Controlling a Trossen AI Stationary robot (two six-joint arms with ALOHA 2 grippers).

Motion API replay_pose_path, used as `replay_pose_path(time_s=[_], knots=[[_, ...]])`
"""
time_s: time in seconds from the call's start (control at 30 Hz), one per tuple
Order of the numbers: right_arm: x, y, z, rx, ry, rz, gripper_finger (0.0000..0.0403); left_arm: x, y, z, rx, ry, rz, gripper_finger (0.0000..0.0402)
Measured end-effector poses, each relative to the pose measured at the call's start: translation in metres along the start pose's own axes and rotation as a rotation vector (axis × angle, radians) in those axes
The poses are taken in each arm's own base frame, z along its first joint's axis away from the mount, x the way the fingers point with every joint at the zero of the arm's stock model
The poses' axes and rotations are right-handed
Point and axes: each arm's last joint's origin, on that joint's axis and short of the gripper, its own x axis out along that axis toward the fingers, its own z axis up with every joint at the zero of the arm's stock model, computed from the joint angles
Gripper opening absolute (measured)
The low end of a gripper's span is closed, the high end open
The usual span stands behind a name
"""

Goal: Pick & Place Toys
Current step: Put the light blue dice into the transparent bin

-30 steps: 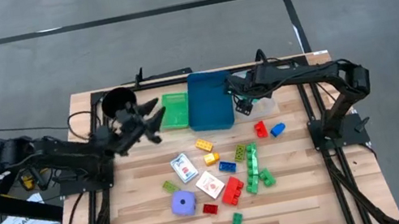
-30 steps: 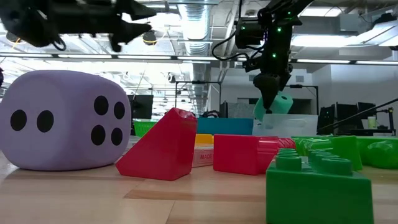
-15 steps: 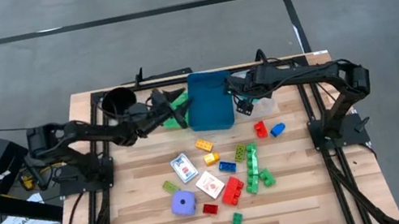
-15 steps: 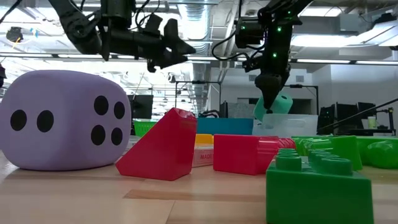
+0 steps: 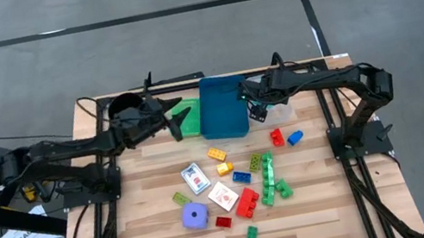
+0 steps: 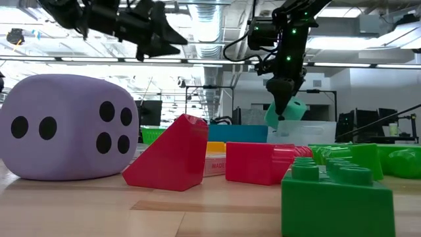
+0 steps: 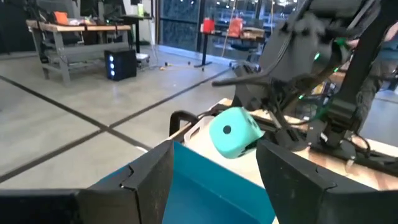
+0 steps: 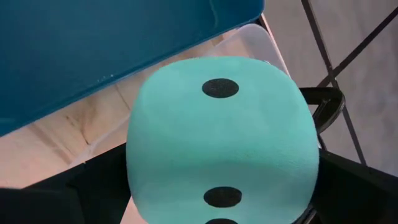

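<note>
One die in transit: right gripper (image 6: pixel 284 110) pinches cyan die (image 8: pixel 221 140) aloft over clear tray (image 8: pixel 249 43), just beside blue tray (image 5: pixel 222 108). Next move, by judgement: lower over tray, spread fingers. Left gripper (image 5: pixel 170 119), fingers spread and empty, over green tray (image 5: pixel 189 119); half-second ago it reached farther toward blue tray. Right arm unchanged.

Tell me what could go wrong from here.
The right gripper holds the cyan die in the air by the edge of the blue tray and the clear tray; released now, the die may bounce out. The left gripper, empty and open, hovers close by, so the arms could collide.
</note>
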Motion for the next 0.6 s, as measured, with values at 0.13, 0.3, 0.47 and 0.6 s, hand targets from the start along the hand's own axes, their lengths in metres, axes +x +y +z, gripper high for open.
replay_pose_path(time_s=[0.13,0.3,0.47,0.6], knots=[[0.0,0.0,0.001,0.006,-0.007,-0.009,0.0364,-0.013,-0.001,0.01,-0.009,-0.018,-0.015,0.0223],[0.0,-0.001,0.002,0.004,-0.026,-0.048,0.0355,-0.024,-0.004,0.015,-0.017,-0.021,-0.039,0.0223],[-0.001,0.001,0.005,-0.039,-0.05,-0.038,0.0392,-0.026,-0.008,0.016,-0.017,-0.025,-0.059,0.0223],[-0.001,0.002,0.004,-0.048,-0.045,-0.015,0.0382,-0.026,-0.008,0.016,-0.017,-0.025,-0.059,0.0223]])
